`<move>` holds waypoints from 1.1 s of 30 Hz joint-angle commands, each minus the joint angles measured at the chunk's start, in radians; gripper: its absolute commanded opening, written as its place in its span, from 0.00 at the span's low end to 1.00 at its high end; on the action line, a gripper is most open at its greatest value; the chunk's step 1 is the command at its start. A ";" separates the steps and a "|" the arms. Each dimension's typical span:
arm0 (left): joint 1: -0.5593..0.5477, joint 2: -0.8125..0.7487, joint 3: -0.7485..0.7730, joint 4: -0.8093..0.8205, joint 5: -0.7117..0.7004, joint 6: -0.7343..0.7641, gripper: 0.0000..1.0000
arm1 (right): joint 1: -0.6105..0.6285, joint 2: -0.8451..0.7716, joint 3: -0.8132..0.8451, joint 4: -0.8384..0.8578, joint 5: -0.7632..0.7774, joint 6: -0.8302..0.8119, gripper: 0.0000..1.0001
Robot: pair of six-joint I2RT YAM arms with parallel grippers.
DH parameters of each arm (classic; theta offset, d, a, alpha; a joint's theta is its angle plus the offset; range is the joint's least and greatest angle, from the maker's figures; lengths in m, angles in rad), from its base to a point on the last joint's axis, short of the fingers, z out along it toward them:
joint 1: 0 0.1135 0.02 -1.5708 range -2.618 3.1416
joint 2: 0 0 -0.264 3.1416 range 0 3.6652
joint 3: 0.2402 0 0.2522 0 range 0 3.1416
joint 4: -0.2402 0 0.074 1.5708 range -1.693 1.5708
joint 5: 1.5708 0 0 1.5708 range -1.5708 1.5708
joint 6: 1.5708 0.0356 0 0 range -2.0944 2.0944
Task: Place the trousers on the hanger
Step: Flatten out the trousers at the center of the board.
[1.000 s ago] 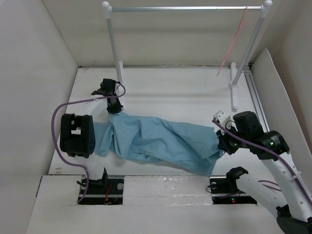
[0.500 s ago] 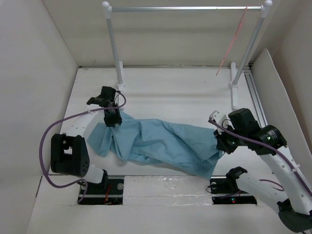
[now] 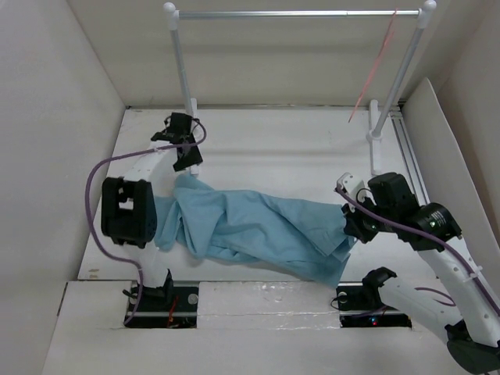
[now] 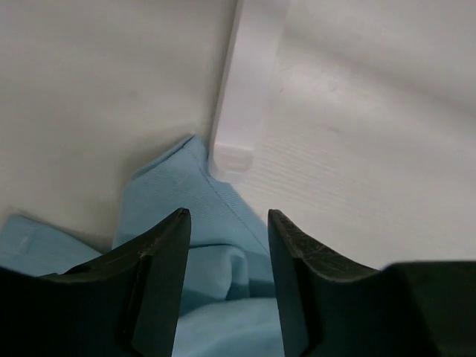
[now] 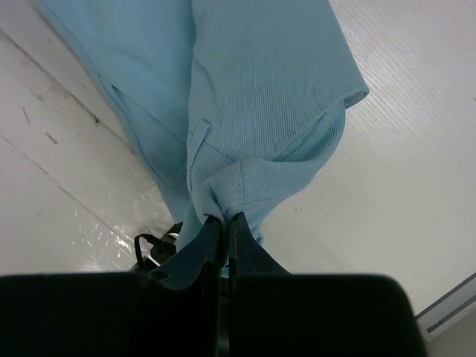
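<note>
desk (image 3: 281,148): white, matt, faintly scuffed; fills the floor of the enclosure.
rack rail (image 3: 297,13): silver bar running level across the far side, high above the desk.
left post (image 3: 180,66): white, upright, with a round knob on top; its flat foot (image 4: 249,82) stands on the desk near the far edge.
right post (image 3: 406,66): white and knob-topped, foot on the desk at far right.
walls (image 3: 55,141): plain off-white panels at left, back and right.
track (image 3: 410,156): grey metal strip along the desk's right edge.
near ledge (image 3: 266,297): glossy white board across the front.
</note>
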 commanded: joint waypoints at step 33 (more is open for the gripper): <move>0.059 -0.539 0.126 -0.109 -0.237 -0.066 0.00 | 0.007 0.079 0.660 0.393 0.191 0.062 0.00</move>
